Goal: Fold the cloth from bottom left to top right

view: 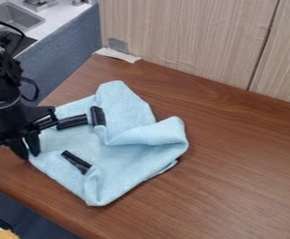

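broad wood tabletop (246,172) right of blue cloth (125,161), pincer (26,154) at cloth's left edge, grip unclear

I watch remotely through one fixed camera, set above the table (246,172) and looking down at a slant toward the wooden wall (184,42) from twelve to two o'clock. It sits fairly close: the tabletop runs past its view at three and six o'clock, the sink (19,17) sits farther off toward eleven, and the arm (7,88) enters around nine.
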`<state>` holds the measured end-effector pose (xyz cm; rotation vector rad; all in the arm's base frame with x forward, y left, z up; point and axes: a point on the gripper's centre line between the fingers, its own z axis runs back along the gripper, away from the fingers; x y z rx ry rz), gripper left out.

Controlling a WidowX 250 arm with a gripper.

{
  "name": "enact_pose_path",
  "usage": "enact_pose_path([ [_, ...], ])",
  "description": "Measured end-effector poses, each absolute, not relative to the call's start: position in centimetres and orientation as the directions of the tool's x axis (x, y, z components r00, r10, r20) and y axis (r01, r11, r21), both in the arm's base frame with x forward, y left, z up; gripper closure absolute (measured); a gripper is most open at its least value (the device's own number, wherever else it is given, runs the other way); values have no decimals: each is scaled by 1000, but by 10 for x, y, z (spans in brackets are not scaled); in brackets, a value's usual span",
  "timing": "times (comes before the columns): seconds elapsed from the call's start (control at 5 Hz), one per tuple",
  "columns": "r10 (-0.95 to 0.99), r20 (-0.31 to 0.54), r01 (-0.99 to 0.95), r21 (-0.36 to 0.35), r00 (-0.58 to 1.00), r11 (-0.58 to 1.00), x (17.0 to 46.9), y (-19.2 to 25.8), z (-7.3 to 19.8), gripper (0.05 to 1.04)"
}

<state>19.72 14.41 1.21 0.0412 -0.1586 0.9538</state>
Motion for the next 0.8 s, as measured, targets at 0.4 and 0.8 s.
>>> enact_pose_path([
  [0.4,786,144,-791,-28,601,611,201,136,12,1032],
  [0.8,739,150,-741,-56,657,670,220,113,55,1032],
])
